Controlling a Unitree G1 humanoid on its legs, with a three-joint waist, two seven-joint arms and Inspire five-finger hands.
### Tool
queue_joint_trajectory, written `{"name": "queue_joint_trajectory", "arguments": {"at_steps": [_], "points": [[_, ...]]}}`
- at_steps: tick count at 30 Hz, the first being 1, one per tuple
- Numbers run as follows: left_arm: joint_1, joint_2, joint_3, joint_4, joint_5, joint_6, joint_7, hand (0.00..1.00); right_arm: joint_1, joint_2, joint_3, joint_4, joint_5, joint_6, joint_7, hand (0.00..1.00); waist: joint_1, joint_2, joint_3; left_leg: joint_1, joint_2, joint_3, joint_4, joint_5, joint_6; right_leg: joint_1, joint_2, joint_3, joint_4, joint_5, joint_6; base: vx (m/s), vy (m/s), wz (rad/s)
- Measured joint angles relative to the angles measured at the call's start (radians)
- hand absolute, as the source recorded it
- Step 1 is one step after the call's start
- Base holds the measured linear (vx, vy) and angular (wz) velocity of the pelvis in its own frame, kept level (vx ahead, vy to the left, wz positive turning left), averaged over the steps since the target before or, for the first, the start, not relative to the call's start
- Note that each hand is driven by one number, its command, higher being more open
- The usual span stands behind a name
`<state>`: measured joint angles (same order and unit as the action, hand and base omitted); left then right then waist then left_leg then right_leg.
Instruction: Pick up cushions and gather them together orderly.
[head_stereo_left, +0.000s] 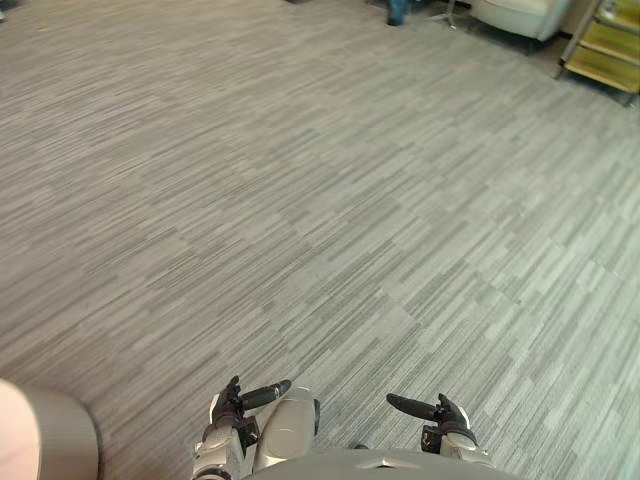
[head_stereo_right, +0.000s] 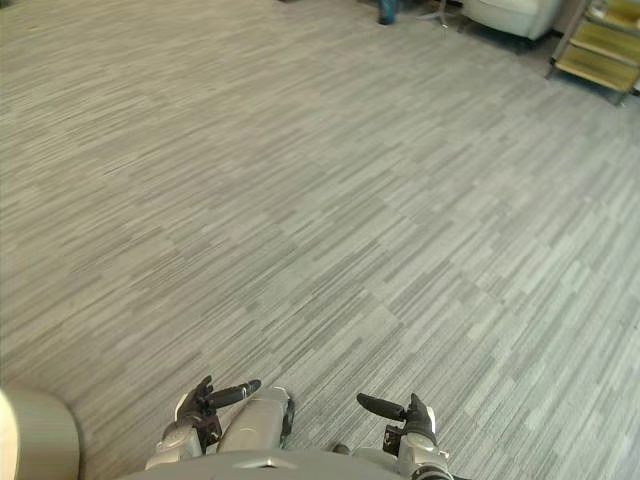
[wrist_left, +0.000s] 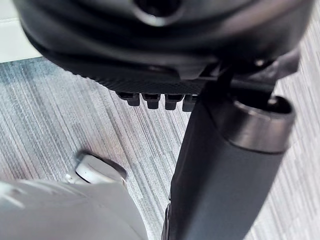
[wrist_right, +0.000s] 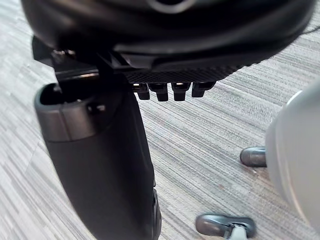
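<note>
Both hands hang low over grey striped carpet (head_stereo_left: 300, 200) at the near edge of the eye views. My left hand (head_stereo_left: 232, 402) is open with its thumb pointing inward, and nothing is in it. In its wrist view the left hand (wrist_left: 150, 75) shows straight fingers and carpet beyond them. My right hand (head_stereo_left: 445, 412) mirrors it, open and holding nothing, and the right hand (wrist_right: 165, 55) shows the same from the wrist. A pale beige rounded shape (head_stereo_left: 45, 435) sits at the lower left corner, left of the left hand. I cannot tell whether it is a cushion.
A white armchair (head_stereo_left: 515, 15) stands at the far right, with a yellow-shelved rack (head_stereo_left: 605, 45) beside it. A blue object shows at the far edge. Wide open carpet lies ahead.
</note>
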<state>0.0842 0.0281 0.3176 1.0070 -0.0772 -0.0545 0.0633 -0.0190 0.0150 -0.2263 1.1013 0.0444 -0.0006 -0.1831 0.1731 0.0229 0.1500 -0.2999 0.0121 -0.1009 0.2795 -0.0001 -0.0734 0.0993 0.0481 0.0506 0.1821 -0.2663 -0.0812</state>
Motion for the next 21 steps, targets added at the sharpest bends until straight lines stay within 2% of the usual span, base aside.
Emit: {"name": "queue_joint_trajectory", "arguments": {"at_steps": [1, 3, 4, 5, 6, 7, 8, 9, 11, 12, 14, 15, 16, 17, 18, 19, 20, 21], "points": [[0.011, 0.014, 0.012, 0.007, 0.003, 0.002, 0.002, 1.0, 0.009, 0.018, -0.024, 0.0, -0.004, 0.0, 0.009, 1.0, -0.006, -0.028, -0.009, 0.008, -0.019, 0.054, 0.062, -0.055, 0.039, 0.011, -0.036, 0.066, 0.011, -0.015, 0.021, 0.5, 0.083, -0.67], [0.013, 0.013, 0.013, 0.007, 0.004, 0.003, 0.002, 1.0, 0.018, 0.023, -0.029, -0.01, -0.004, 0.001, 0.009, 1.0, -0.002, -0.03, -0.015, 0.01, -0.023, 0.081, 0.099, -0.085, 0.053, 0.013, -0.048, 0.09, 0.035, -0.02, 0.031, 0.37, 0.072, -0.53], [0.02, 0.01, 0.015, 0.006, 0.01, 0.003, 0.001, 1.0, 0.039, 0.023, -0.028, -0.031, -0.006, 0.001, 0.017, 1.0, 0.0, -0.033, -0.027, 0.041, -0.035, 0.117, 0.125, -0.126, 0.078, 0.006, -0.07, 0.103, 0.113, -0.032, 0.055, 0.45, 0.094, -0.58], [0.023, 0.008, 0.018, 0.007, 0.01, 0.003, 0.001, 1.0, 0.046, 0.022, -0.028, -0.039, -0.006, 0.001, 0.022, 1.0, 0.003, -0.031, -0.028, 0.073, -0.04, 0.132, 0.126, -0.144, 0.088, -0.009, -0.078, 0.102, 0.197, -0.046, 0.079, 0.44, 0.097, -0.81], [0.024, 0.009, 0.009, 0.007, 0.01, 0.003, 0.001, 1.0, 0.06, 0.021, -0.028, -0.059, -0.013, 0.0, 0.031, 1.0, -0.001, -0.032, -0.027, 0.139, -0.051, 0.163, 0.125, -0.177, 0.109, -0.092, -0.09, 0.092, 0.45, -0.036, 0.114, 0.41, 0.11, -0.69], [0.024, 0.009, 0.005, 0.006, 0.01, 0.003, 0.001, 1.0, 0.062, 0.02, -0.028, -0.071, -0.022, 0.002, 0.033, 1.0, -0.001, -0.033, -0.027, 0.169, -0.054, 0.175, 0.119, -0.197, 0.112, -0.147, -0.099, 0.077, 0.586, 0.003, 0.17, 0.39, 0.095, -0.76], [0.023, 0.005, 0.001, 0.007, 0.01, 0.003, 0.001, 1.0, 0.062, 0.014, -0.028, -0.092, -0.027, -0.002, 0.039, 1.0, -0.011, -0.025, -0.027, 0.24, -0.054, 0.175, 0.083, -0.248, 0.114, -0.242, -0.126, 0.02, 0.805, 0.09, 0.184, 0.38, 0.077, -0.54], [0.017, 0.009, 0.0, 0.01, 0.01, 0.008, 0.001, 1.0, 0.064, 0.011, -0.028, -0.109, -0.036, -0.013, 0.041, 1.0, -0.02, -0.031, -0.023, 0.295, -0.058, 0.179, 0.07, -0.269, 0.115, -0.301, -0.165, -0.049, 0.92, 0.065, 0.144, 0.37, 0.022, -0.41], [0.009, 0.004, -0.001, 0.016, 0.009, 0.011, 0.003, 1.0, 0.07, 0.006, -0.028, -0.128, -0.044, -0.027, 0.044, 1.0, -0.04, -0.018, -0.028, 0.376, -0.024, 0.177, 0.032, -0.3, 0.109, -0.362, -0.189, -0.17, 0.909, 0.015, 0.085, 0.38, -0.034, -0.12], [0.001, 0.004, -0.001, 0.021, 0.009, 0.012, 0.002, 1.0, 0.064, 0.006, -0.028, -0.126, -0.044, -0.034, 0.044, 1.0, -0.045, -0.017, -0.024, 0.442, 0.005, 0.177, -0.015, -0.306, 0.101, -0.382, -0.189, -0.239, 0.818, -0.009, 0.081, 0.36, -0.085, -0.05], [-0.007, 0.007, -0.013, 0.025, 0.008, 0.011, 0.001, 1.0, 0.045, 0.005, -0.03, -0.122, -0.044, -0.039, 0.044, 1.0, -0.063, -0.018, -0.022, 0.497, 0.054, 0.178, -0.07, -0.322, 0.076, -0.436, -0.182, -0.296, 0.621, -0.008, 0.09, 0.41, -0.164, -0.02], [-0.013, 0.021, -0.036, 0.045, 0.007, 0.011, -0.001, 1.0, 0.023, -0.003, -0.033, -0.099, -0.044, -0.042, 0.044, 1.0, -0.071, -0.022, -0.019, 0.527, 0.073, 0.176, -0.105, -0.329, 0.062, -0.466, -0.166, -0.282, 0.393, 0.05, 0.123, 0.54, -0.261, 0.03], [-0.016, 0.024, -0.042, 0.057, 0.008, 0.01, -0.001, 1.0, 0.013, -0.013, -0.033, -0.074, -0.044, -0.04, 0.043, 1.0, -0.075, -0.021, -0.016, 0.551, 0.072, 0.161, -0.12, -0.331, 0.064, -0.462, -0.158, -0.279, 0.331, 0.177, 0.103, 0.6, -0.322, 0.01], [-0.019, 0.024, -0.044, 0.067, 0.009, 0.011, 0.0, 1.0, 0.009, -0.023, -0.032, -0.059, -0.045, -0.039, 0.044, 1.0, -0.076, -0.01, -0.016, 0.56, 0.084, 0.147, -0.121, -0.33, 0.064, -0.453, -0.14, -0.28, 0.329, 0.169, 0.06, 0.64, -0.375, -0.17], [-0.025, 0.013, -0.048, 0.079, 0.01, 0.012, 0.0, 1.0, -0.012, -0.051, -0.046, -0.021, -0.047, -0.021, 0.044, 1.0, -0.071, 0.025, -0.015, 0.548, 0.118, 0.059, -0.071, -0.306, 0.065, -0.446, -0.108, -0.286, 0.354, 0.119, 0.035, 0.56, -0.343, -0.21], [-0.026, 0.004, -0.048, 0.079, 0.011, 0.012, 0.001, 1.0, -0.014, -0.057, -0.063, -0.018, -0.048, -0.017, 0.044, 1.0, -0.074, 0.032, -0.011, 0.545, 0.117, 0.039, -0.048, -0.295, 0.049, -0.442, -0.104, -0.288, 0.367, 0.098, 0.027, 0.55, -0.335, -0.21], [-0.025, -0.009, -0.037, 0.079, 0.011, 0.012, 0.004, 1.0, -0.006, -0.065, -0.094, -0.015, -0.049, -0.011, 0.04, 1.0, -0.076, 0.048, -0.013, 0.524, 0.123, 0.006, 0.035, -0.268, 0.012, -0.417, -0.091, -0.293, 0.371, 0.061, 0.016, 0.45, -0.255, -0.02], [-0.025, -0.008, -0.028, 0.078, 0.01, 0.012, 0.004, 1.0, 0.0, -0.066, -0.103, -0.015, -0.05, -0.008, 0.039, 1.0, -0.077, 0.051, -0.013, 0.508, 0.124, -0.004, 0.091, -0.252, 0.0, -0.401, -0.086, -0.296, 0.362, 0.051, 0.013, 0.55, -0.302, 0.03]]}}
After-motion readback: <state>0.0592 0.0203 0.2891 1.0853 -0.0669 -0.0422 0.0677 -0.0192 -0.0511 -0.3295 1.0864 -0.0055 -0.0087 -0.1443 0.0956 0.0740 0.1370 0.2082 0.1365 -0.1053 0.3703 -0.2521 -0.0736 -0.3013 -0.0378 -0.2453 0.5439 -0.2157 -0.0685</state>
